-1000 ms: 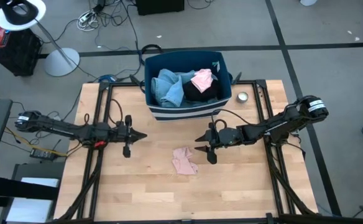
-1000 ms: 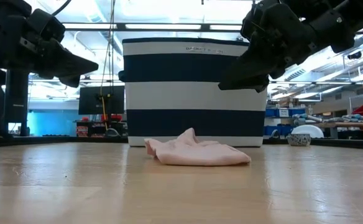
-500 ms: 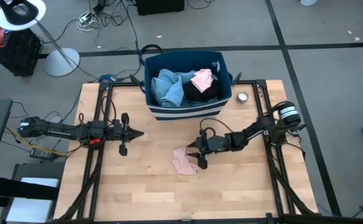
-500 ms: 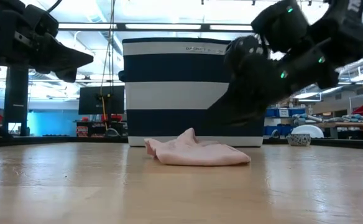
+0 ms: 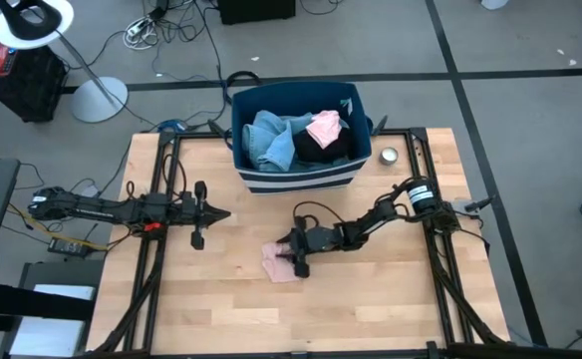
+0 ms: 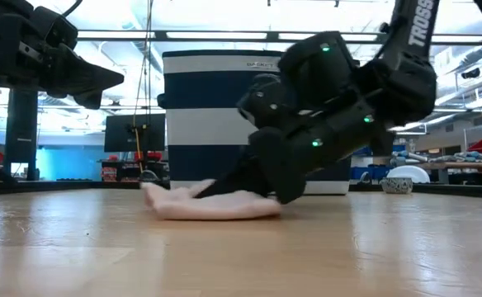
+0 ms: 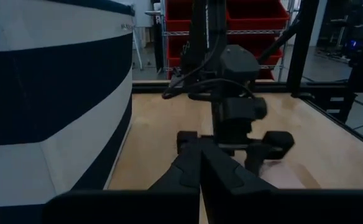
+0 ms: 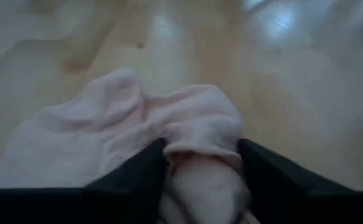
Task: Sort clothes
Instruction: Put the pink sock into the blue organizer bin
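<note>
Right gripper (image 5: 293, 256) down at the table (image 5: 221, 299) in front of the navy-and-white striped bin (image 5: 296, 179), fingers spread and straddling a raised fold of the pink garment (image 5: 277, 262). In the right wrist view, pink cloth (image 8: 169, 137) bunched between the two dark fingers (image 8: 265, 180), which press against it on either side but stand wide apart, not clamped. In the low view, same garment (image 6: 200, 202) lying flat on the wood just in front of the bin (image 6: 216, 115), with the right gripper (image 6: 249, 177) bearing on its right-hand side.

Left gripper (image 5: 221, 213) hanging above the table to the left of the bin, well apart from the pink garment, fingers pressed together and empty. In the left wrist view, shut fingers (image 7: 197, 174) aimed toward the right arm (image 7: 234, 118), bin wall (image 7: 57, 106) close alongside.

Inside the bin: light blue denim pieces (image 5: 269, 140), a black item (image 5: 321, 150) and a salmon-pink item (image 5: 324, 128) on top. Small round tin (image 5: 389, 156) on the table just right of the bin.
</note>
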Robot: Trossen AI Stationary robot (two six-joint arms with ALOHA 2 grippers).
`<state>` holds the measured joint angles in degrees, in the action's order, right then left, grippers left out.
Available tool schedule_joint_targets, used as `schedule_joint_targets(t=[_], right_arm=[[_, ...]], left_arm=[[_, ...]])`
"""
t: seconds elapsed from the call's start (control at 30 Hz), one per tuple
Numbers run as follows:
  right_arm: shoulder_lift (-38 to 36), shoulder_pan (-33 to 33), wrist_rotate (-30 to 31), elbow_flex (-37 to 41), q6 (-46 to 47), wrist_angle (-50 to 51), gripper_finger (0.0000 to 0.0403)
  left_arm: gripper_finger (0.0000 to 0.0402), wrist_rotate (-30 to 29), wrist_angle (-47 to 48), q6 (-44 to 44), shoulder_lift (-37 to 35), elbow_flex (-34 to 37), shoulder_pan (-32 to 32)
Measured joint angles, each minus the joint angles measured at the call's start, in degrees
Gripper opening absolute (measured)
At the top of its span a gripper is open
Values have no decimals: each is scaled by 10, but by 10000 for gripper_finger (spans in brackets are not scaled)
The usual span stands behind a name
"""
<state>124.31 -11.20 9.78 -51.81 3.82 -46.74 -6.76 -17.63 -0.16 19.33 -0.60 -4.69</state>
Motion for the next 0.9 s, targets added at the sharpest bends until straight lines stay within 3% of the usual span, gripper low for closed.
schedule_joint_targets(t=[0.2, 0.43, 0.77, 0.9], right_arm=[[8, 3, -19, -50, -72, 27, 25], [-35, 23, -1, -112, -114, 32, 12], [-190, 69, 41, -212, -124, 289, 12], [-248, 85, 49, -246, -150, 327, 12]], left_arm=[[6, -5, 0, 1, 2, 0, 0], [6, -8, -4, 1, 2, 0, 0], [6, -8, -8, 1, 2, 0, 0], [6, -8, -8, 1, 2, 0, 0]])
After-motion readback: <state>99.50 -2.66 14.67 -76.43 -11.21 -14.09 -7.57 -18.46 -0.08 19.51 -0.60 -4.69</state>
